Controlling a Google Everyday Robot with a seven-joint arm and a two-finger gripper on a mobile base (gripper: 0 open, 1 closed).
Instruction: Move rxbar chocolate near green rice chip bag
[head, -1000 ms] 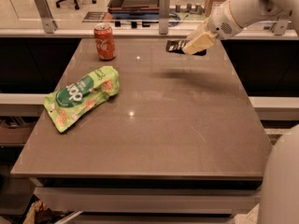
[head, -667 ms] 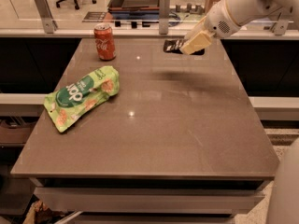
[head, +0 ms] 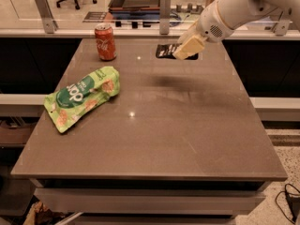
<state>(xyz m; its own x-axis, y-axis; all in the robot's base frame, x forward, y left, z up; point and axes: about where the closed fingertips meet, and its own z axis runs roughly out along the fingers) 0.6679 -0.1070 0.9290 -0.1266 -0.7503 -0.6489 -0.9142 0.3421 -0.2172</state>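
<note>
In the camera view, the rxbar chocolate point(head: 165, 50) is a small flat bar in a black wrapper with pale lettering. It is held in the air above the far side of the counter point(head: 187, 135), right of centre, partly hidden behind the hand point(head: 183, 51). The cream-coloured fingers point(head: 190, 46) are closed around the bar's right end, and a soft shadow lies on the counter in front of them. The green rice chip bag point(head: 82, 97) lies flat and crinkled near the left edge, well apart from the bar. A red soda can point(head: 105, 42) stands upright at the far left, beyond the bag. The white arm point(head: 234, 8) reaches in from the upper right.
</note>
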